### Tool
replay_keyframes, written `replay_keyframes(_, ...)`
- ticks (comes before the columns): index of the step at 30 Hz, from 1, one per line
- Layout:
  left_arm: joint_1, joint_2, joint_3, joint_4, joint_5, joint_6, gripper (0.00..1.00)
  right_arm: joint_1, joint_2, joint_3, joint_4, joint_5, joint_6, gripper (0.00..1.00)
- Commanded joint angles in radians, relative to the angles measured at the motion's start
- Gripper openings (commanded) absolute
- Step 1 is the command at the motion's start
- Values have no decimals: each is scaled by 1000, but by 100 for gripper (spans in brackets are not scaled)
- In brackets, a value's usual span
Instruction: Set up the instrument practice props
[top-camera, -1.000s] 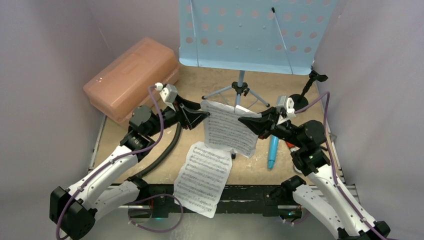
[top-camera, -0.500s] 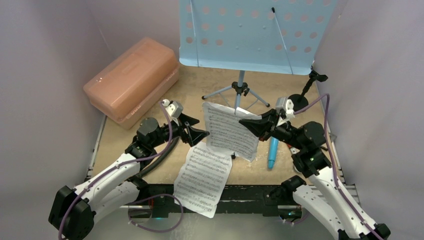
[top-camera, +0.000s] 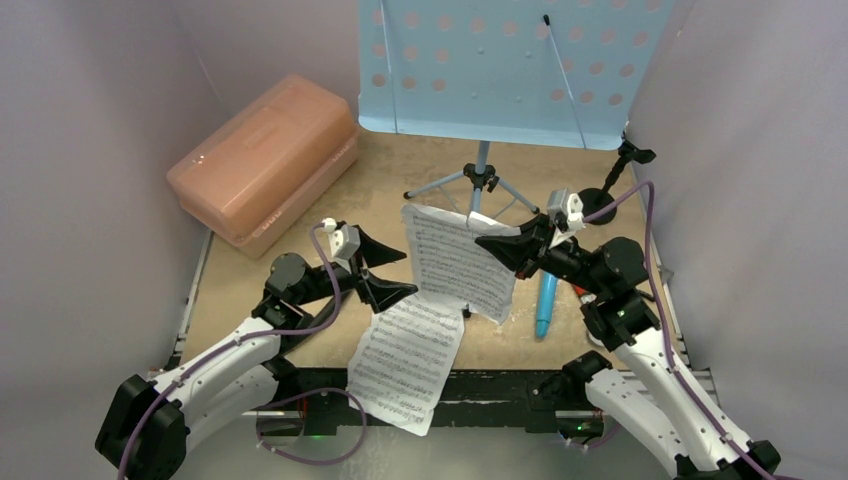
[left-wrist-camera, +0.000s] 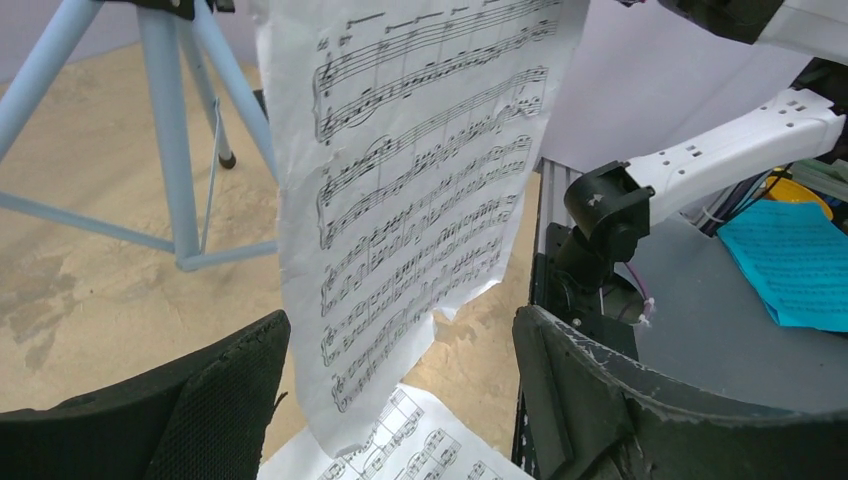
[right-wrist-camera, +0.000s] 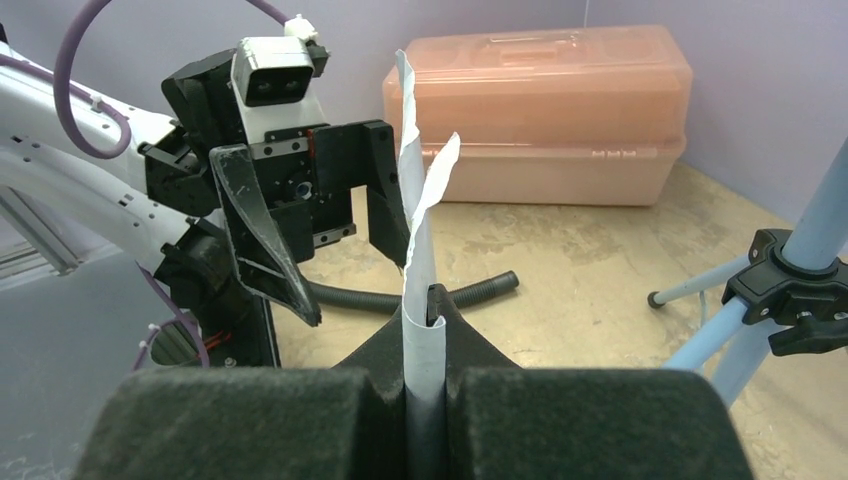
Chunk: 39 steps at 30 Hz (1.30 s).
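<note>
The light-blue perforated music stand (top-camera: 500, 70) rises at the back on its thin tripod (top-camera: 481, 180). My right gripper (top-camera: 483, 241) is shut on the right edge of one white sheet-music page (top-camera: 455, 262), which hangs upright above the table. In the right wrist view that page (right-wrist-camera: 418, 230) sits pinched between the shut jaws (right-wrist-camera: 428, 305). My left gripper (top-camera: 400, 273) stands open just left of the page, not touching it. The second page (top-camera: 405, 355) lies flat over the front edge. The turquoise microphone (top-camera: 545, 305) lies by the right arm, with the black mic stand (top-camera: 603, 198) behind it.
A salmon-pink plastic case (top-camera: 262, 160) sits at the back left. A curved black hose (top-camera: 325, 310) lies under the left arm. Purple-grey walls close in both sides. The tripod legs (left-wrist-camera: 170, 130) spread over the tan table behind the hanging page.
My left gripper has opened, let go of the page's left edge and drawn back toward the near left. The page now hangs from the right gripper alone, which has barely moved.
</note>
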Motion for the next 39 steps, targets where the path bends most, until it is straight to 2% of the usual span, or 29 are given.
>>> replay_keyframes(1, 2, 6, -4, 121, 47, 0, 80, 3, -4, 40, 58, -14, 26, 0)
replay_keyframes(12, 2, 94, 4, 193, 24, 51, 75, 2, 50, 80, 90, -47, 30, 0)
replay_keyframes(23, 2, 56, 47, -13, -160, 214, 73, 2, 70, 106, 100, -43, 23, 0)
replay_keyframes(30, 2, 77, 68, 79, -44, 173, 71, 2, 106, 129, 120, -98, 26, 0)
replay_keyframes(35, 2, 111, 88, 222, 47, 76, 66, 2, 134, 155, 131, -116, 26, 0)
replay_keyframes(39, 2, 169, 121, 288, 117, 6, 54, 3, 157, 186, 136, -130, 16, 0)
